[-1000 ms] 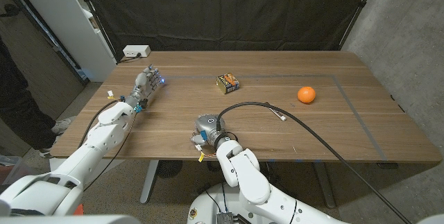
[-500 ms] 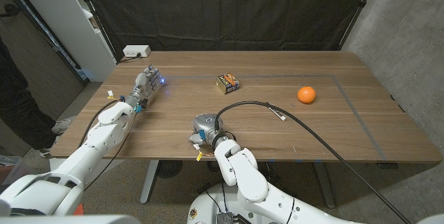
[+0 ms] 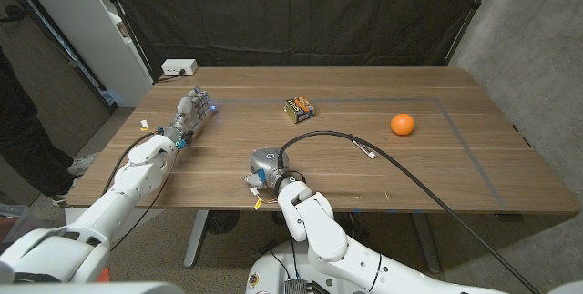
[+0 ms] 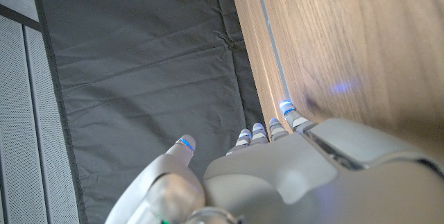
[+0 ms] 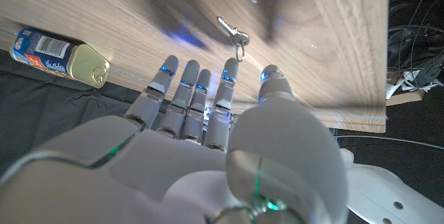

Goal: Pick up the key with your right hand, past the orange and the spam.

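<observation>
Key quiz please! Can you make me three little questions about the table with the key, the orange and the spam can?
1. True or false: the right hand already holds the key.
2. In the head view, which sits furthest towards the robot's right? A the orange, B the spam can, C the white box.
3. Fill the gap: the left hand holds ____.

Key: 1 false, the key lies on the table just past the fingertips. 2 A. 3 nothing.

Spam can (image 5: 61, 54): label print present, too blurred to read.
</observation>
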